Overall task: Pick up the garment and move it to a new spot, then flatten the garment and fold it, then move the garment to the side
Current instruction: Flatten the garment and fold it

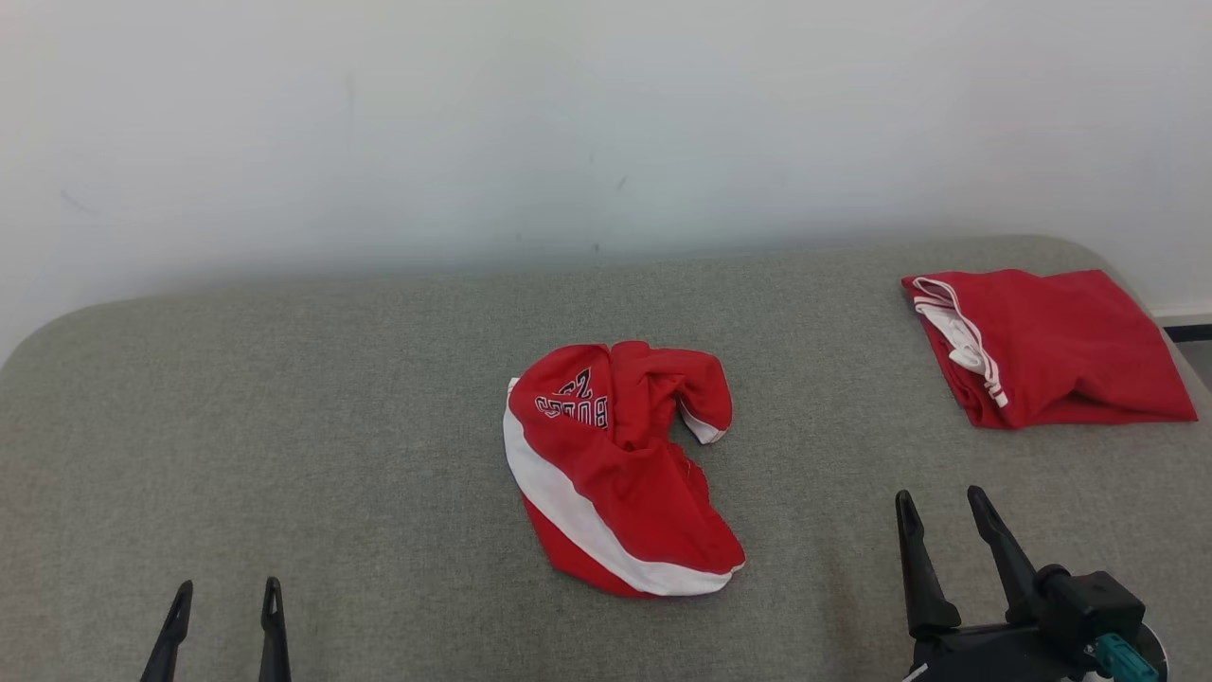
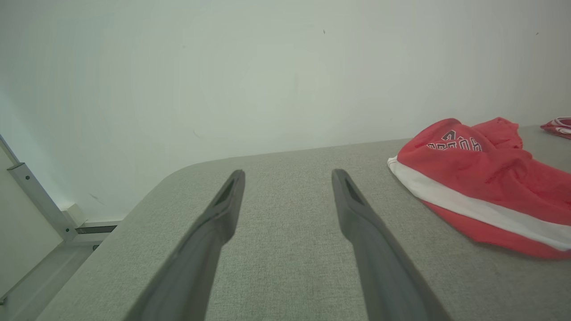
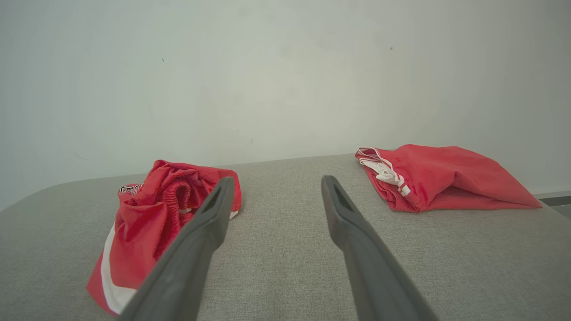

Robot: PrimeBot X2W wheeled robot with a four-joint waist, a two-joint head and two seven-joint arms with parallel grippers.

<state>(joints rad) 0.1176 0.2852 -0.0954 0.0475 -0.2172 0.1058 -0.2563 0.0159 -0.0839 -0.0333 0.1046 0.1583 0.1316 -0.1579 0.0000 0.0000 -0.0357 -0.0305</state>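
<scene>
Lying crumpled at the middle of the worktop, the garment awaited pickup. The left tool and right tool hung released, empty, over the worktop's near edge. Pinching a raised fold, not the flat stripe, would likely lift it cleanly.

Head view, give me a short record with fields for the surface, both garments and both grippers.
surface: grey surface, fabric-covered
crumpled garment: red with white stripe, bunched at the middle, untouched
folded garment: red, white trim, far right
left gripper: open, lower left, holding nothing
right gripper: open, lower right, holding nothing
</scene>
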